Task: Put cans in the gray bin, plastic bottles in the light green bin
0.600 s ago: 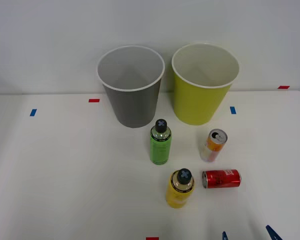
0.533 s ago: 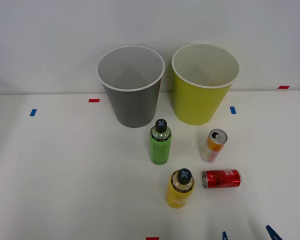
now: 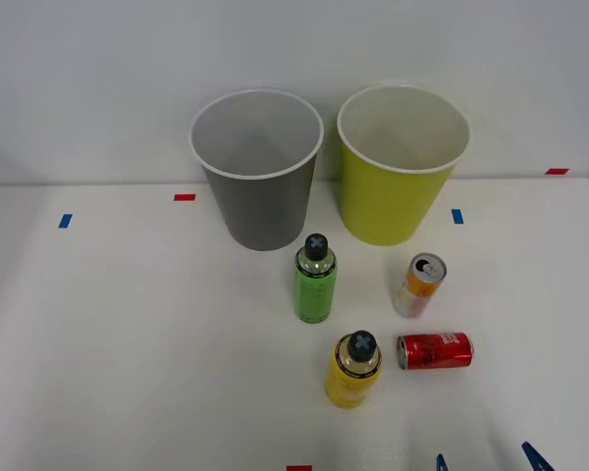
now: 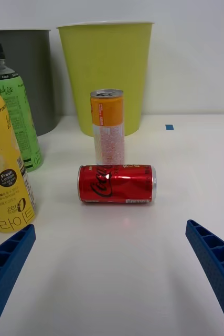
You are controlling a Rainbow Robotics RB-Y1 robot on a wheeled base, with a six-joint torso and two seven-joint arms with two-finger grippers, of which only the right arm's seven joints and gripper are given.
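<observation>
A red can (image 3: 435, 350) (image 4: 116, 184) lies on its side on the white table. Behind it the slim orange-and-white can (image 3: 419, 285) (image 4: 108, 126) stands upright. A yellow bottle (image 3: 353, 370) (image 4: 4, 168) and a green bottle (image 3: 315, 280) (image 4: 18, 118), both black-capped, stand upright to the left. At the back stand the gray bin (image 3: 258, 169) (image 4: 30, 73) and, to its right, the light green bin (image 3: 400, 164) (image 4: 107, 68), both with nothing inside. My right gripper (image 3: 486, 461) (image 4: 112, 286) is open at the table's front edge, short of the red can, with nothing between its blue fingers (image 4: 214, 265).
Small red and blue tape marks (image 3: 185, 197) dot the table. A pale wall rises right behind the bins. The table's left half is bare white surface (image 3: 128, 334).
</observation>
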